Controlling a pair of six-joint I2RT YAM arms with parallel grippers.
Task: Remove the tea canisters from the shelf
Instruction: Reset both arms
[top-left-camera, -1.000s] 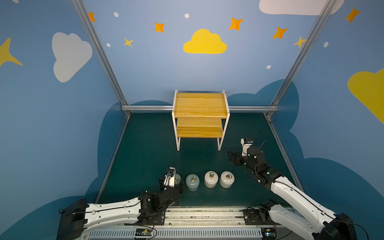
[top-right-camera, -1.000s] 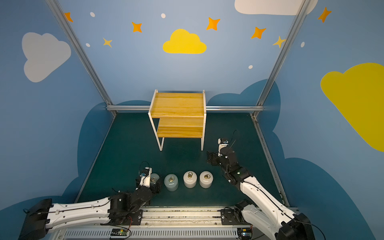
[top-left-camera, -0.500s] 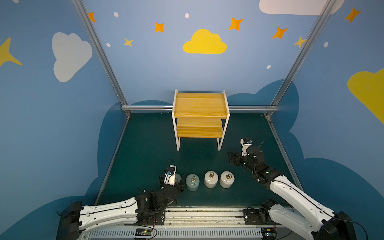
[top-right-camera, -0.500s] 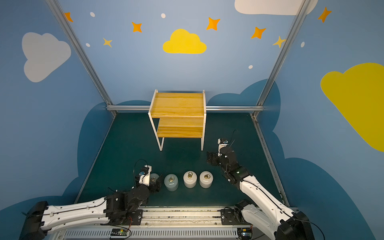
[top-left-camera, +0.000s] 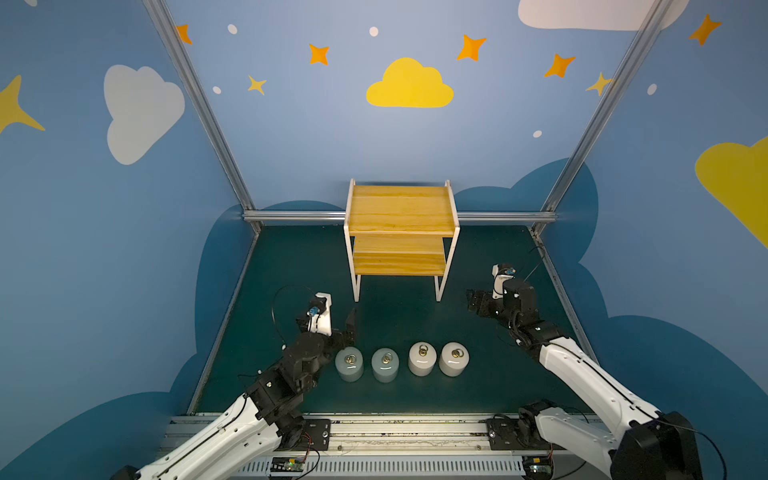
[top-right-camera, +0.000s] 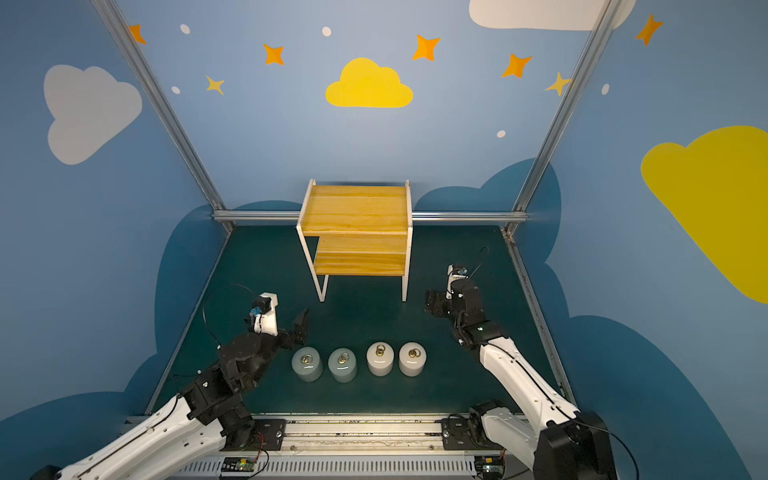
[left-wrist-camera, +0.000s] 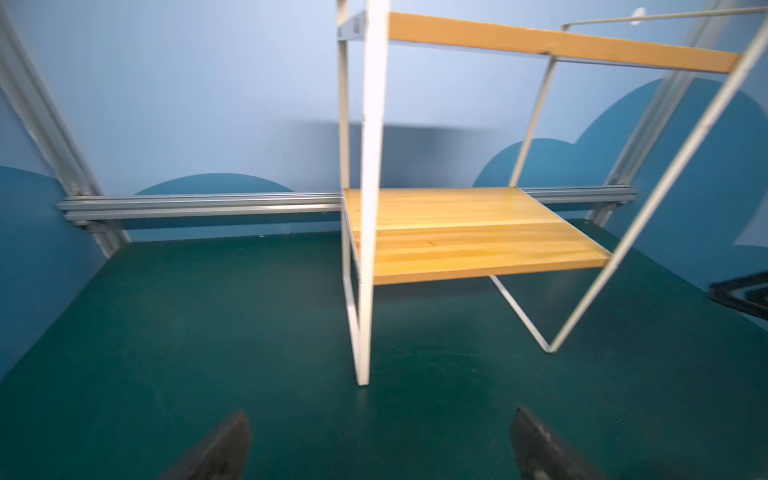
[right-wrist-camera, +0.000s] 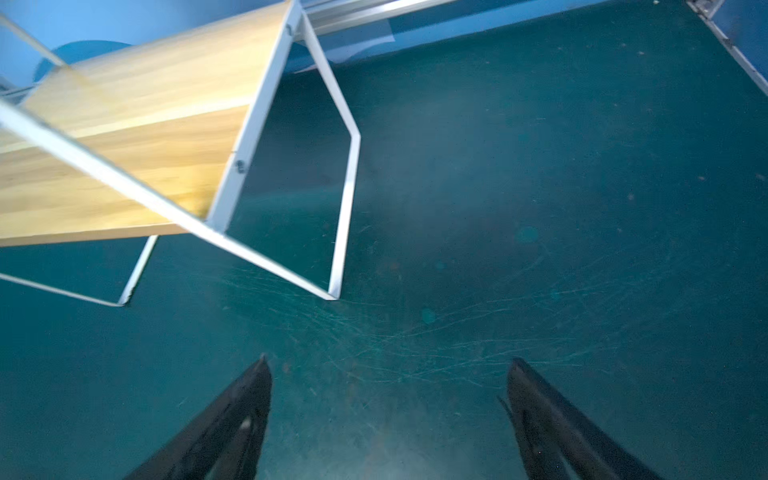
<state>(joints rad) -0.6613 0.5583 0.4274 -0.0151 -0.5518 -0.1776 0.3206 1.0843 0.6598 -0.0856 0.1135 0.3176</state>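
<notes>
Two pale grey-blue tea canisters (top-left-camera: 349, 365) (top-left-camera: 385, 365) and two white tea canisters (top-left-camera: 422, 359) (top-left-camera: 454, 359) stand in a row on the green mat near the front, each with a brass ring on its lid. The shelf (top-left-camera: 401, 232) stands at the back with both yellow boards bare; both wrist views show it too (left-wrist-camera: 457, 224) (right-wrist-camera: 124, 145). My left gripper (top-left-camera: 338, 326) hovers open just behind the leftmost grey-blue canister, with nothing between its fingers (left-wrist-camera: 224, 449). My right gripper (top-left-camera: 473, 301) stands open and empty to the right of the shelf's front leg.
Blue walls with aluminium frame rails (top-left-camera: 399, 216) close in the mat on three sides. A metal rail (top-left-camera: 399, 432) with both arm bases runs along the front edge. The shelf's thin white legs (top-left-camera: 356, 286) stand on the mat between the two grippers.
My left gripper has opened, let go of the leftmost grey-blue canister and risen away from it toward the shelf. The canister stays standing. The right arm has moved back slightly.
</notes>
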